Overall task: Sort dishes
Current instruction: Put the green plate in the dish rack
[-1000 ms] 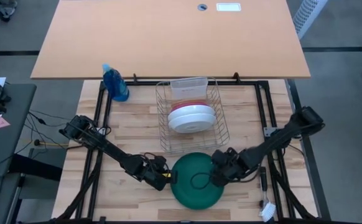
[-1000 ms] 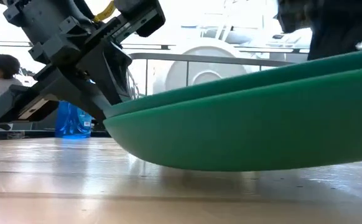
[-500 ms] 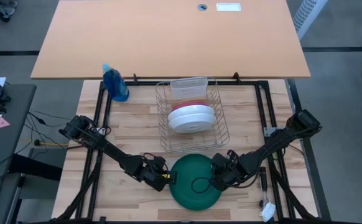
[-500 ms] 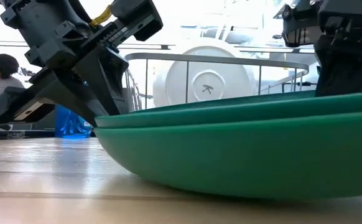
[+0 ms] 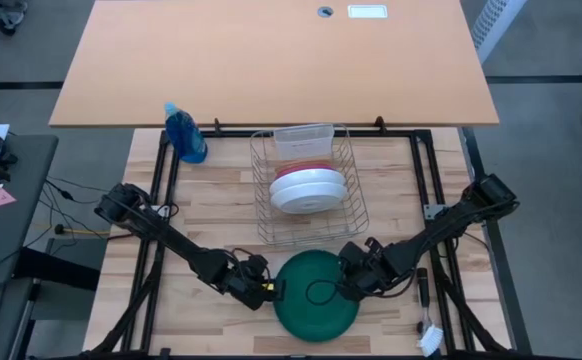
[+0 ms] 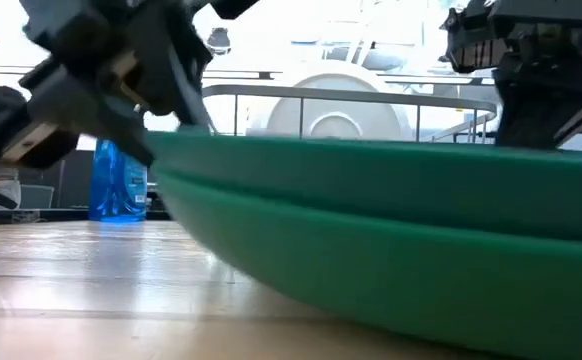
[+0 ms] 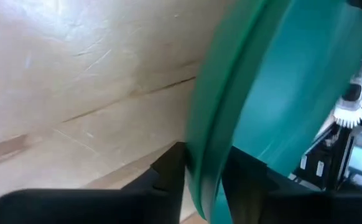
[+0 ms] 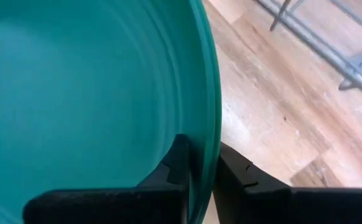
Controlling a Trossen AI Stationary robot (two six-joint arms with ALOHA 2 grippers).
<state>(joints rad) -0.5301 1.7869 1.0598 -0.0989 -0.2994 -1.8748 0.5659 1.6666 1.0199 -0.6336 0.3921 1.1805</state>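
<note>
A dark green plate point(image 5: 316, 300) sits low over the wooden table near its front edge, between my two grippers. My left gripper point(image 5: 271, 291) is at the plate's left rim and my right gripper point(image 5: 343, 287) at its right rim; each is shut on the rim. In the low view the green plate point(image 6: 371, 230) fills the picture, about level; whether its underside touches the table I cannot tell. Behind it, white plates point(image 5: 309, 188) and a pink one point(image 5: 301, 166) stand on edge in the wire dish rack point(image 5: 356, 215). My left gripper pinches the plate's left rim point(image 7: 209, 143) between its two fingers, one finger point(image 7: 168, 177) on the underside and one point(image 7: 249, 180) on the inner face. It comes slanting down from the table's left. My right gripper pinches the plate's right rim point(image 8: 211, 124), one finger point(image 8: 176, 165) on the inner face and one point(image 8: 234, 174) outside. It reaches in from the table's right.
A blue spray bottle point(image 5: 186, 133) stands at the far left. A clear container point(image 5: 304, 136) sits at the rack's far end. Black frame rails point(image 5: 431, 190) run along the table's sides. Bare wood point(image 5: 211, 210) lies left of the rack.
The green plate was tilted with its right side high; that side has come down and the plate now lies about level, its left rim a little higher than before. My right gripper has come down with the right rim.
</note>
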